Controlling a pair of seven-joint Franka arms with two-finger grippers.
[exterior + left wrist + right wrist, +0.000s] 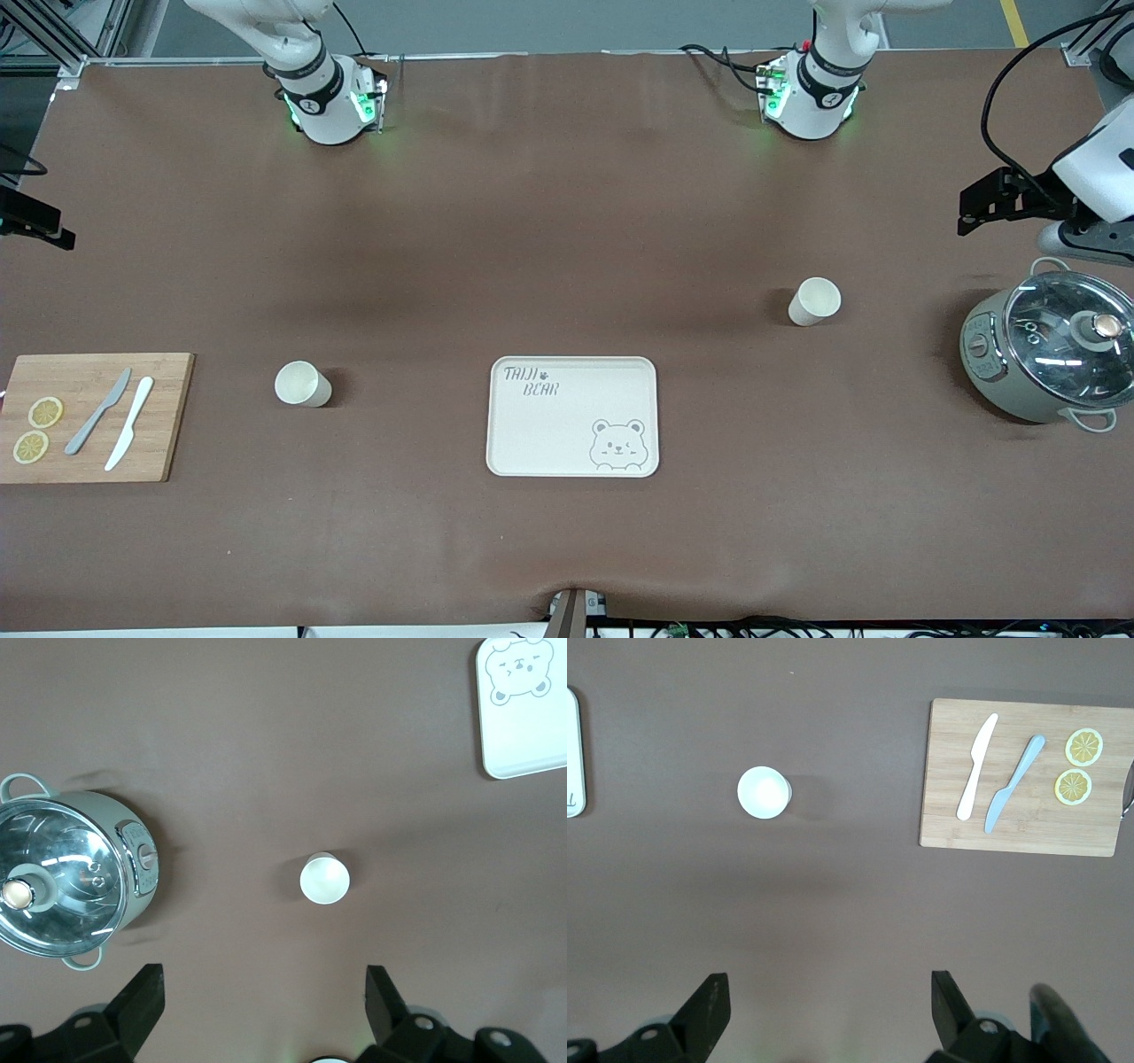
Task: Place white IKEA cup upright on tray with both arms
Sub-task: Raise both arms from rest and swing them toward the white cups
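Two white cups stand upright on the brown table. One cup is toward the left arm's end, also in the left wrist view. The other cup is toward the right arm's end, also in the right wrist view. The cream bear tray lies empty between them, nearer the front camera; its corner shows in the left wrist view. My left gripper is open and empty, high above the table. My right gripper is open and empty, also high up.
A grey-green pot with a glass lid stands at the left arm's end. A wooden cutting board with two knives and two lemon slices lies at the right arm's end.
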